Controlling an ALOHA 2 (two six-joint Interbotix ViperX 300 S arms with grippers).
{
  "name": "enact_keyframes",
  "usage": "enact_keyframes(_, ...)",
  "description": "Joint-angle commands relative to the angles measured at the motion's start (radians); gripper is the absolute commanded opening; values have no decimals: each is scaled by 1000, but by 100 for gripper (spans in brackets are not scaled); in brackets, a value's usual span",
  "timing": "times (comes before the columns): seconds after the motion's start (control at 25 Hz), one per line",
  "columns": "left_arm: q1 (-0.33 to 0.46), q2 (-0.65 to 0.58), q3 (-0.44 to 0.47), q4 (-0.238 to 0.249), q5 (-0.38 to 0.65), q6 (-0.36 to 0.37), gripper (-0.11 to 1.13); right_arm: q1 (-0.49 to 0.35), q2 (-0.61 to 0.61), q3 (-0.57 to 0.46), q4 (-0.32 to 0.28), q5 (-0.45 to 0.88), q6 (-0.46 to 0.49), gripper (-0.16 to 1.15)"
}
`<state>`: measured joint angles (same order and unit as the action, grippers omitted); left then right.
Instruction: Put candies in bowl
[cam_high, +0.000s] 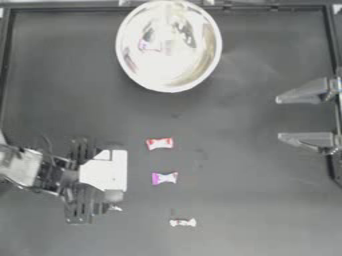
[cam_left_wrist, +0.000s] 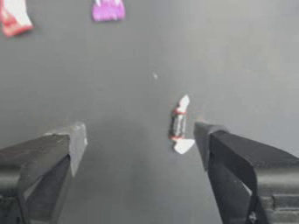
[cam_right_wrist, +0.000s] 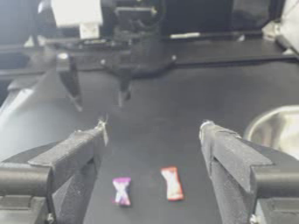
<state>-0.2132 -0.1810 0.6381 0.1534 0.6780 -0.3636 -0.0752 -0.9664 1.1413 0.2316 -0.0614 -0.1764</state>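
**Camera placement and shared coverage**

The table (cam_high: 254, 200) is seen from straight overhead in the top view, with the whole surface covered from some height, the bowl (cam_high: 167, 45) at the far edge and both arms at the sides. The left wrist view is taken close above the table, facing along the left gripper (cam_left_wrist: 137, 133) toward the middle. The right wrist view is set farther back, low, facing across the table past the right gripper (cam_right_wrist: 153, 129) to the opposite arm. The red candy (cam_high: 159, 144) and magenta candy (cam_high: 164, 178) are shared by all three views; the bowl rim is shared by the top and right wrist views.
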Motion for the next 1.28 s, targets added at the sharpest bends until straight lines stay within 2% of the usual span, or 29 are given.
enact_keyframes(0.04,-14,21,-23,-3,-6,-14,103,2,5,-11,3,-9,2,95)
enact_keyframes(0.52,-60,153,-44,-21,-52,-40,103,15,5,-8,3,-25,15,95)
enact_keyframes(1.28,-49,253,-12,-25,-92,-48,102,44,5,-8,3,-46,17,95)
